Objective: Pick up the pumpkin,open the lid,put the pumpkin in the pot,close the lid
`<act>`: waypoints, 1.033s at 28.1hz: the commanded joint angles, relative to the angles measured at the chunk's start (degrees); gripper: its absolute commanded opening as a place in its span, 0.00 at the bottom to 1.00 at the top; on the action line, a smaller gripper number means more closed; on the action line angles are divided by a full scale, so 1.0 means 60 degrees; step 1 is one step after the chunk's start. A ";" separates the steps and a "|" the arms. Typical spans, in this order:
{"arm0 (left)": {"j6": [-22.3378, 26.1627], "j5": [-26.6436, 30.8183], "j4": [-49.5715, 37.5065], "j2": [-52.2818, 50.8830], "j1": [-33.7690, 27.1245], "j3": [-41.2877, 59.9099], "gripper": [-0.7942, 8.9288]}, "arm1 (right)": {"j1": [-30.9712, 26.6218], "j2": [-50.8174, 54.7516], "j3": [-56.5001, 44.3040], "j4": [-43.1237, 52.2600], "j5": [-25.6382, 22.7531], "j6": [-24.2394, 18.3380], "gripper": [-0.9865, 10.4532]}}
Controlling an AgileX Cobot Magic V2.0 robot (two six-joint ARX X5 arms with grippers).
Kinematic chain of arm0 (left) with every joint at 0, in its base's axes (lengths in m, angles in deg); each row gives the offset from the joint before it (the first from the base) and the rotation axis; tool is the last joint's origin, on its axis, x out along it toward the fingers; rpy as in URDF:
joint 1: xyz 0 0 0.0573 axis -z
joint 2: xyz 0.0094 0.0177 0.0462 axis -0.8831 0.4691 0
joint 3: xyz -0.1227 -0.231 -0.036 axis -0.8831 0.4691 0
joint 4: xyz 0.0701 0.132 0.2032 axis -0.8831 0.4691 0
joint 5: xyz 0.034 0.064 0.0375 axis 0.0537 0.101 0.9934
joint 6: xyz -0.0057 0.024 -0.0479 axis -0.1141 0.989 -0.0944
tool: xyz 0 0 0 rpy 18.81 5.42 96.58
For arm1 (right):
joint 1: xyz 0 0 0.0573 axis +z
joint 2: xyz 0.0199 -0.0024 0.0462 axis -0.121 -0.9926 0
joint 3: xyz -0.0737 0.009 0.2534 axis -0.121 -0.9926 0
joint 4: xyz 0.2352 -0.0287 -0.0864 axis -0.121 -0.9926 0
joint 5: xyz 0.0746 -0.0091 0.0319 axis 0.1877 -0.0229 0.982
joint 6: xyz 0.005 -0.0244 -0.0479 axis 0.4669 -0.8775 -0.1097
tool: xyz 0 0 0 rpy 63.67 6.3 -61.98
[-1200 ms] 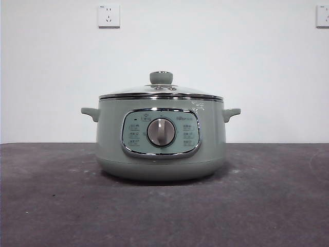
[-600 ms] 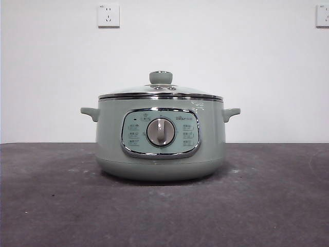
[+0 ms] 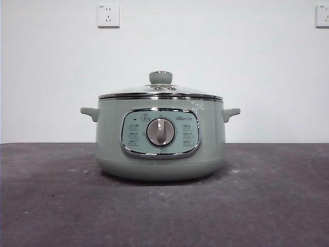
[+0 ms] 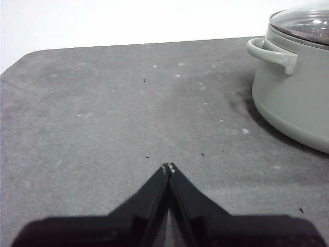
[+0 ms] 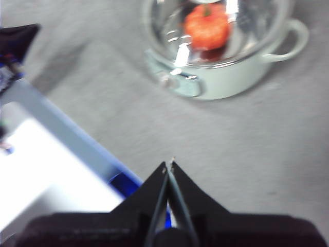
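Observation:
The sage-green pot [image 3: 160, 136] stands in the middle of the table with the glass lid [image 3: 160, 92] resting on it, knob [image 3: 161, 77] on top. In the right wrist view the orange pumpkin [image 5: 206, 27] shows through the lid [image 5: 247, 25], inside the pot [image 5: 226, 77]. My right gripper [image 5: 169, 164] is shut and empty, high above the table and away from the pot. My left gripper [image 4: 168, 168] is shut and empty, low over the table to the side of the pot [image 4: 295, 92], whose side handle [image 4: 271, 52] shows.
The dark grey table [image 3: 257, 195] stretches around the pot. Two wall sockets [image 3: 108, 15] sit on the white wall behind. In the right wrist view the table's edge with a blue-grey frame [image 5: 67, 139] lies near my gripper.

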 commanded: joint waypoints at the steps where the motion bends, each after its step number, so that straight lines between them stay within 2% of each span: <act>1: -0.0091 0.0025 0.0033 -0.0018 -0.0029 0.0135 0.08 | -0.0769 0.0776 0.0007 0.0554 -0.0157 -0.0372 0.09; 4: -0.0095 0.0022 0.0033 -0.0018 -0.0029 0.0135 0.08 | -0.2269 0.2044 -0.0237 0.2565 0.0863 -0.0204 0.09; 6: -0.0091 0.0025 0.0033 -0.0018 -0.0029 0.0135 0.08 | -0.3166 0.2929 -0.0831 0.3632 0.0812 -0.0361 0.09; 8: -0.0091 0.0025 0.0033 -0.0018 -0.0029 0.0135 0.08 | -0.3789 0.3752 -0.1785 0.4543 0.0820 -0.0816 0.09; 10: -0.0091 0.0025 0.0033 -0.0018 -0.0029 0.0135 0.08 | -0.4229 0.4743 -0.3464 0.6051 0.0820 -0.0929 0.09; 18: -0.0091 0.0025 0.0033 -0.0018 -0.0029 0.0135 0.08 | -0.4761 0.7078 -0.8371 0.9358 0.0805 -0.0871 0.09; 23: -0.0091 0.0022 0.0033 -0.0018 -0.0029 0.0135 0.08 | -0.4794 0.8258 -1.0775 1.0652 0.0772 -0.0838 0.09; 29: -0.0091 0.0025 0.0033 -0.0018 -0.0029 0.0135 0.08 | -0.4794 0.9224 -1.2732 1.1519 -0.0444 -0.0328 0.09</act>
